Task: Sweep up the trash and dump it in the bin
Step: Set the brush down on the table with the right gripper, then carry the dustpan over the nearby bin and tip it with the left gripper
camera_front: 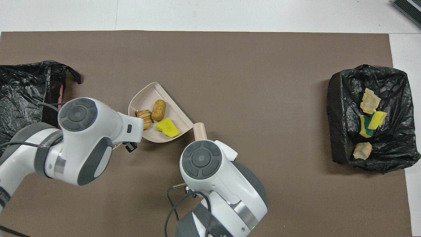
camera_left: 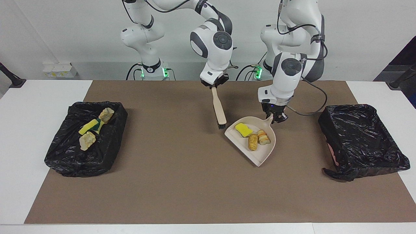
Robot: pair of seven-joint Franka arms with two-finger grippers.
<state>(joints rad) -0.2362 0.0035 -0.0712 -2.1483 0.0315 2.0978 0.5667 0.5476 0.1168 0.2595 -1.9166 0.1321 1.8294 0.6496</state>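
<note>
My left gripper (camera_left: 275, 117) is shut on the handle of a beige dustpan (camera_left: 257, 156), over the mat's middle. In the pan lie three pieces of trash: a yellow sponge scrap (camera_left: 243, 130) and two tan bread-like chunks (camera_left: 253, 142) (camera_left: 263, 137). My right gripper (camera_left: 214, 85) is shut on the top of a beige brush (camera_left: 219, 109), which hangs bristles down beside the pan. In the overhead view the dustpan (camera_front: 148, 95) shows the sponge scrap (camera_front: 167, 127) and both chunks (camera_front: 159, 110). Both grippers are hidden there under their own arms.
A black-bagged bin (camera_left: 338, 162) (camera_front: 19, 82) with nothing in it stands at the left arm's end of the brown mat. Another black-bagged bin (camera_left: 65, 159) (camera_front: 338, 98) at the right arm's end holds three scraps (camera_left: 87, 130).
</note>
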